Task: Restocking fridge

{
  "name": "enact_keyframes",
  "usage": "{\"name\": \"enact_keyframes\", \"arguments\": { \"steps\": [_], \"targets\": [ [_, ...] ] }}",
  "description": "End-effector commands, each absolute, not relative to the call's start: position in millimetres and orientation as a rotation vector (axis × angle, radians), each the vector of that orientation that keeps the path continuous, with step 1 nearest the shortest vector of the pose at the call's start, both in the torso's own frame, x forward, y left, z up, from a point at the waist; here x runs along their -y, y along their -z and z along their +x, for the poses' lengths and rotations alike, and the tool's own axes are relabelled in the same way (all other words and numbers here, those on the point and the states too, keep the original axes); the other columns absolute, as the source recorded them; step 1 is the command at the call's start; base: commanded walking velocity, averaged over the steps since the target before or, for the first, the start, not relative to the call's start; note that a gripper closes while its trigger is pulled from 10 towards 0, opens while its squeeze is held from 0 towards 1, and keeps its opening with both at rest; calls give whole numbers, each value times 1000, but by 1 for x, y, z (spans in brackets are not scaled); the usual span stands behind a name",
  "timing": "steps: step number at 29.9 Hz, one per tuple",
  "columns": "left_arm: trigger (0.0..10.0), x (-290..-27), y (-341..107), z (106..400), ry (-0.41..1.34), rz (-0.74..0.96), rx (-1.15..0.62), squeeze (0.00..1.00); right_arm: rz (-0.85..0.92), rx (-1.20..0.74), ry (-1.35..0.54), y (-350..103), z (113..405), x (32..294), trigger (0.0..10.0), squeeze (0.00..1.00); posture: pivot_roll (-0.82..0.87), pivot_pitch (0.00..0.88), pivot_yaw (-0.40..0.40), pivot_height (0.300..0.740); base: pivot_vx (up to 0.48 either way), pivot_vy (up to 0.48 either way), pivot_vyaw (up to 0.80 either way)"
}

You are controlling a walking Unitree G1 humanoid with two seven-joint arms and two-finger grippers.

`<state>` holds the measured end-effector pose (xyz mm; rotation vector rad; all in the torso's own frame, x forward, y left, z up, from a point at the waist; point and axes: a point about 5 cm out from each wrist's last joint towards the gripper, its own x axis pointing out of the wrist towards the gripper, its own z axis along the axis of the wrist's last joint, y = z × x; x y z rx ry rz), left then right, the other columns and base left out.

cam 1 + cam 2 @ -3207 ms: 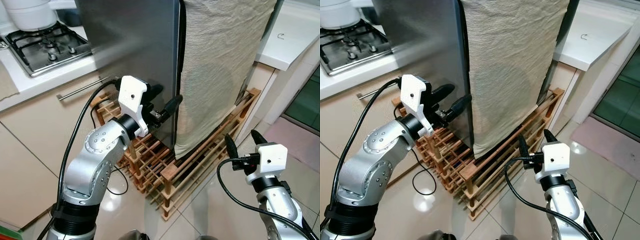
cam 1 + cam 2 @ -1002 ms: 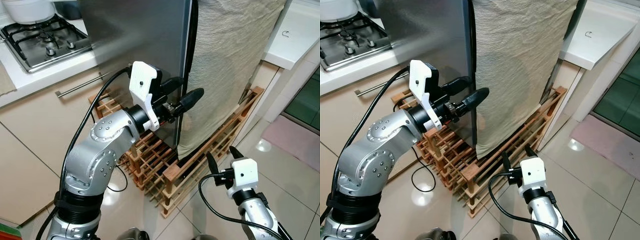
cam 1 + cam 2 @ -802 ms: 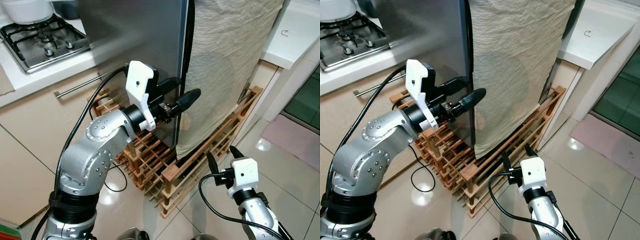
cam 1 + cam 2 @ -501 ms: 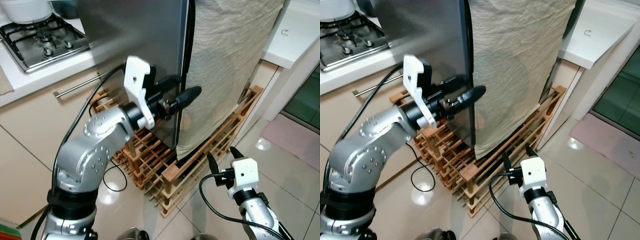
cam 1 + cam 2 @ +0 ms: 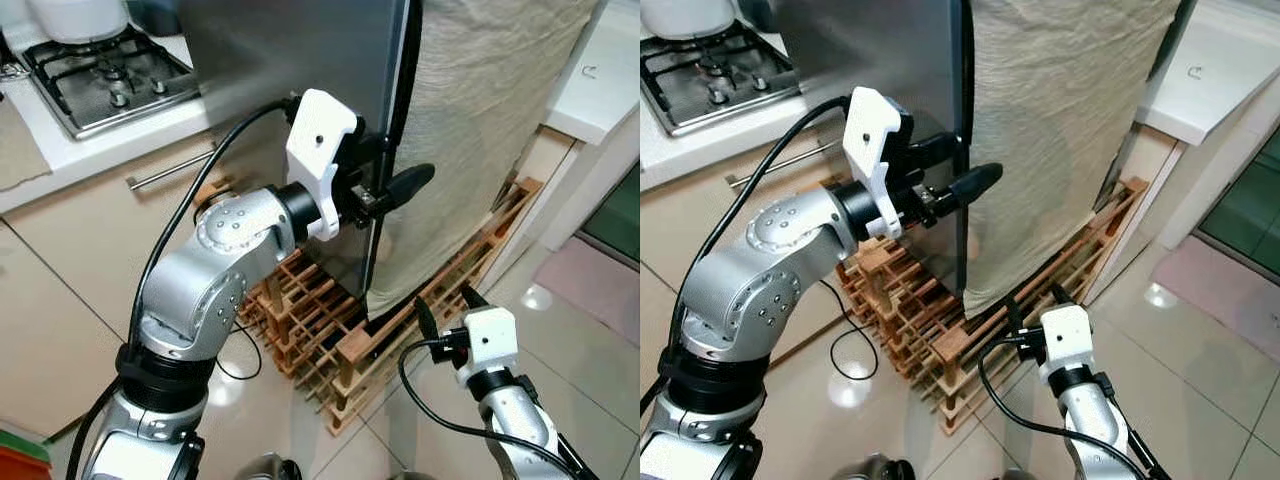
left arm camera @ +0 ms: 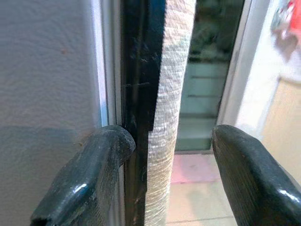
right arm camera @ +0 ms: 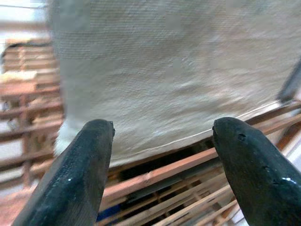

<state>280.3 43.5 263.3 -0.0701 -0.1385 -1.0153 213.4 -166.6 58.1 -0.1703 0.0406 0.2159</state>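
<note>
We have our left hand (image 5: 385, 190) raised at the fridge door's (image 5: 300, 90) edge, fingers apart and straddling it: one finger (image 6: 89, 174) presses the dark seam beside the steel face, the other (image 6: 249, 183) sits on the far side of the beige cloth (image 5: 480, 130) draped over the front. That looks to us like a bid to hook the edge and pull the door open, since it is shut and nothing can go in yet. Our right hand (image 5: 442, 312) waits low, fingers spread and holding nothing, aimed at the cloth's hem and the wooden rack (image 5: 330, 330) under the fridge. On the surface to the left sits a gas hob (image 5: 100, 75).
</note>
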Motion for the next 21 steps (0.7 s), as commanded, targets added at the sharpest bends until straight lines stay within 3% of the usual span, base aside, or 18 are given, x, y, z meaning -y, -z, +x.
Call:
{"name": "enact_keyframes", "arguments": {
  "steps": [1,5,13,21],
  "targets": [
    [10000,-30,-283,268,1136,-83,218,0,-167,-101,-237,-47,205,169,10000,0,-175,60,63,724,0,0,0],
    [10000,-32,-289,269,1146,-143,228,0,-217,-251,-260,-14,172,185,10000,0,-176,64,63,724,0,0,0],
    [10000,-39,-308,272,1184,-238,275,0,-214,-551,-226,42,135,205,10000,0,-160,63,72,724,0,0,0],
    [10000,-42,-309,273,1215,-148,267,0,-207,-603,-169,58,133,209,10000,0,-157,62,89,724,0,0,0]
  ]
}}
